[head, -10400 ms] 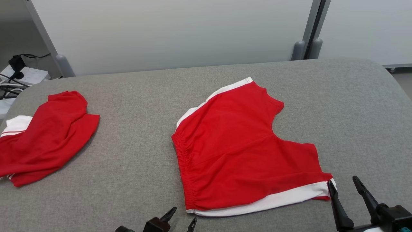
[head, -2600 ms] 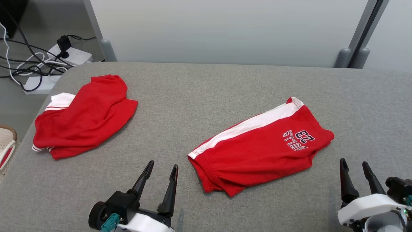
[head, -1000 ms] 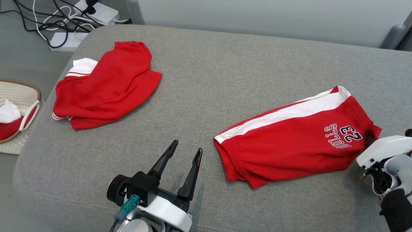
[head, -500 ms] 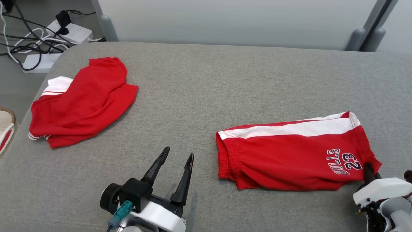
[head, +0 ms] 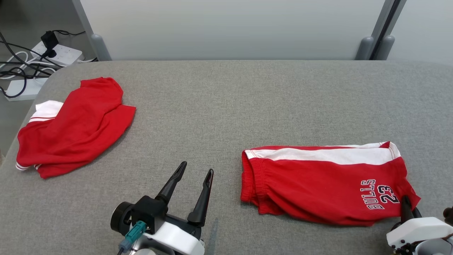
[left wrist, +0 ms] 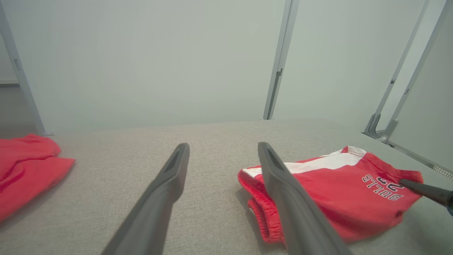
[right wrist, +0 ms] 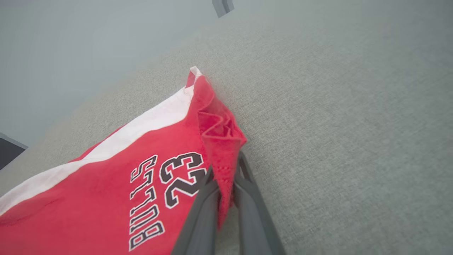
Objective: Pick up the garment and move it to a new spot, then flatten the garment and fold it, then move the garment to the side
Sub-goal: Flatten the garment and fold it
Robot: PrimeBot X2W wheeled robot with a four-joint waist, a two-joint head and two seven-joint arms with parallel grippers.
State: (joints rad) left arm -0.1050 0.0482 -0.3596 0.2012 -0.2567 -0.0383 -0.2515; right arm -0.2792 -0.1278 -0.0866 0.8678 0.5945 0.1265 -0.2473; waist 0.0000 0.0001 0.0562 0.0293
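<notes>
Head view: the garment (head: 325, 184) has swung round. A second ago its white stripe ran on a slant; now it lies parallel to the far edge of the surface (head: 226, 102). The camera has shifted too, so I judge this against that edge, not the frame. The printed end sits toward 4 o'clock and the waistband end toward 6. The right jaws, spread and clear of the cloth a few seconds back, are now pressed together on the hem corner, with one dark finger (head: 405, 209) showing at 5 o'clock. The left jaws stand spread at 7 o'clock, holding nothing and posed as before. Their fingers (head: 203, 198) are apart from the waistband. The red heap (head: 70, 131) lies at 9 o'clock, well apart.

Left wrist view: the two fingers (left wrist: 166, 191) are wide apart with bare surface between them. The garment (left wrist: 339, 194) lies at 3 o'clock, folded double and flat. The tip of the right arm's finger (left wrist: 424, 191) meets its far corner. An edge of the red heap (left wrist: 24, 170) shows at 9 o'clock.

Right wrist view: the fingers (right wrist: 205, 212) pinch a bunched tuck of hem just beside the "23". The rest of the garment (right wrist: 106, 184) trails off toward 9 o'clock, lying on the surface.

Reading: the fold looks done, and this appears to be the last step, dragging the garment aside by one corner. A one-corner pull tends to skew or open the layers. The fold seems intact so far, with the edges roughly aligned.
</notes>
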